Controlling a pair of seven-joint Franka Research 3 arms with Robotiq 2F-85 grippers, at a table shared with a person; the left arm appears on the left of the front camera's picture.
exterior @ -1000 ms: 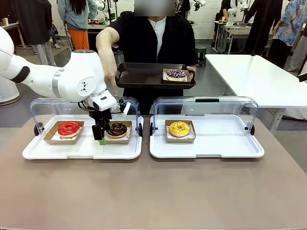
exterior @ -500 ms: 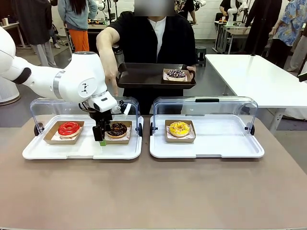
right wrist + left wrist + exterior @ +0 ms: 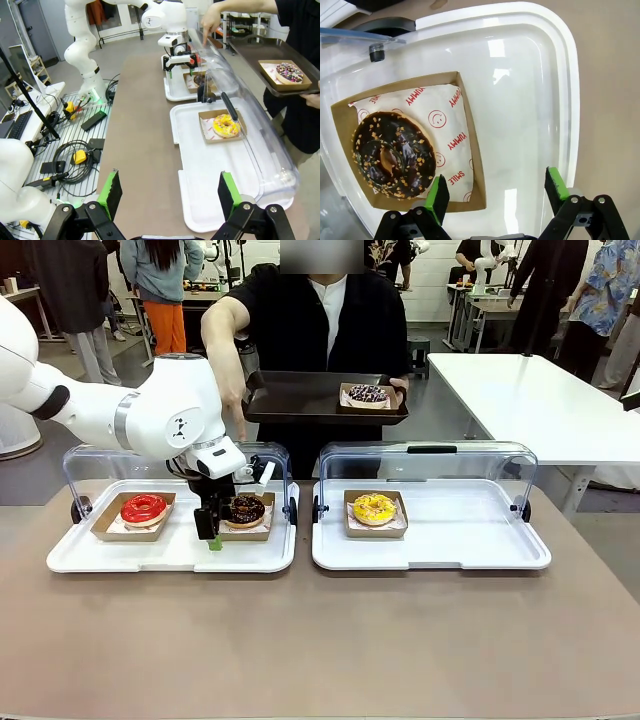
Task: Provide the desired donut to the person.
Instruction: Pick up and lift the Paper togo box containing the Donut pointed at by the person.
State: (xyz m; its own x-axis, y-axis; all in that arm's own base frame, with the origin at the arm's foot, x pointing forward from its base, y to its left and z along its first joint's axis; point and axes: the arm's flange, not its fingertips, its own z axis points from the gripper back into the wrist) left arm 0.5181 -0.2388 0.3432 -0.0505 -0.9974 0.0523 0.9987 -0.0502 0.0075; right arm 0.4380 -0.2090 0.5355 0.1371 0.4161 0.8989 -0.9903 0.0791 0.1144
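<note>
Locate the chocolate donut [image 3: 392, 155], topped with nut crumbs. In the left wrist view it lies just beside the left pad of the left gripper [image 3: 497, 192], on that pad's outer side and slightly ahead of it. It rests on a paper liner [image 3: 447, 120] inside a brown box [image 3: 470, 150]. Read the liner's red print: "YUMMY" repeated, "SMILE" close to the pad, and smiley faces. The wrist camera resolves this print; the front view does not.

Check the left gripper's state: the jaws are spread wide and pinch nothing. The left pad stands over the box's edge, the right pad over the bare floor of the white tray [image 3: 520, 100]. You cannot tell whether either pad touches.

Use the front view for what lies beyond the tool. The person [image 3: 320, 320] stands behind it, and the pointing hand [image 3: 232, 415] aims down just above it. The other hand holds a dark tray [image 3: 290, 400] carrying a sprinkled donut [image 3: 368, 394]. A red donut [image 3: 144, 508] sits on the tool's opposite side from the chocolate one.

In the right wrist view, the right gripper [image 3: 170, 195] is spread and empty above the table [image 3: 140, 150]. A yellow donut [image 3: 225, 125] lies ahead of its right finger, beside an open clear lid [image 3: 260, 150].
</note>
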